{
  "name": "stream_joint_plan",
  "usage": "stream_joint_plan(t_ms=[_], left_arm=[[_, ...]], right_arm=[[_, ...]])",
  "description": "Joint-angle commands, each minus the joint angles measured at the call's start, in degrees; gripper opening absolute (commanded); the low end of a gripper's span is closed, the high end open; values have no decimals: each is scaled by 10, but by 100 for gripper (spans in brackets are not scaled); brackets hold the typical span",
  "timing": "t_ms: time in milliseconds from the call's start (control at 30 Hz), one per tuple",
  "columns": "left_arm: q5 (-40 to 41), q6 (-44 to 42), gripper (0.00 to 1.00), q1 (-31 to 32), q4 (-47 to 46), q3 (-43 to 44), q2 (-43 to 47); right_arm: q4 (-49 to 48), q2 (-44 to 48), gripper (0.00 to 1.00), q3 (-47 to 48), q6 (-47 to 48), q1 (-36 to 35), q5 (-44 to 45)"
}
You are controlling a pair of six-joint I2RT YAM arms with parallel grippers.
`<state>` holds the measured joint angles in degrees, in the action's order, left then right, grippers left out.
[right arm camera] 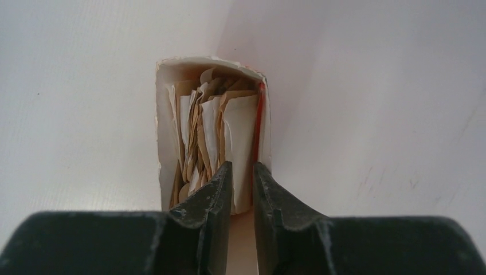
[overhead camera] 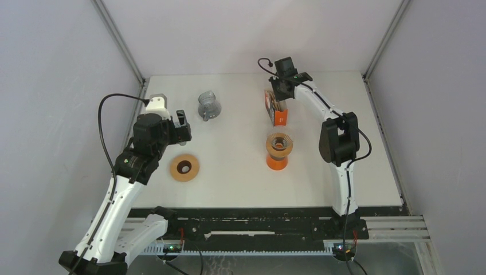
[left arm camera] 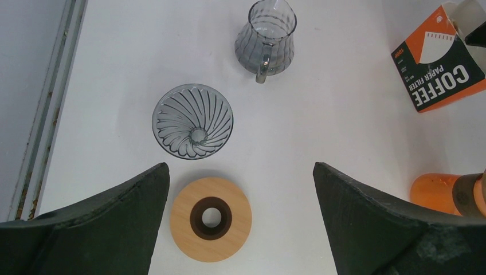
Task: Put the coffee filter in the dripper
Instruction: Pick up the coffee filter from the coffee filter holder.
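A white table (overhead camera: pixel 240 189) is standing between plain grey walls (overhead camera: pixel 51 63); metal corner posts (overhead camera: pixel 118 38) are rising behind it, under even lighting.

arms (overhead camera: pixel 123 195): white links, black joints | cables (overhead camera: pixel 103 132): black | pincer fingers (left arm camera: pixel 109 223): matte black

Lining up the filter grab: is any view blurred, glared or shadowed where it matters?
Right wrist: coffee filters sharp inside the box, the fingers dark, low in detail. Left wrist: dripper crisp, no glare. Top external: even light, soft shadows only.
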<state>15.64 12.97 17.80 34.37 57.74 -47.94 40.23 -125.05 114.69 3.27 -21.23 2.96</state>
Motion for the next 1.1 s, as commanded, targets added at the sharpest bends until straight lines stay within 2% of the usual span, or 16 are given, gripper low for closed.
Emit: stream_joint_plan(t_ms=[0, 200, 300, 833, 1067], left_arm=[[-10, -13, 100, -6, -27, -14, 9], [-10, -12, 100, -6, -28, -14, 7], [-9, -12, 100, -6, -28, -15, 5], [-13, -13, 100, -8, -29, -16, 0], [-14, -13, 100, -9, -30, -15, 0]], right_arm=[[-30, 8, 25, 1, -1, -9, 43], [-42, 13, 11, -2, -1, -11, 44], [-47, 13, 9, -2, 0, -10, 44], [-60, -3, 25, 3, -1, -9, 32], [-60, -10, 27, 7, -1, -9, 32]])
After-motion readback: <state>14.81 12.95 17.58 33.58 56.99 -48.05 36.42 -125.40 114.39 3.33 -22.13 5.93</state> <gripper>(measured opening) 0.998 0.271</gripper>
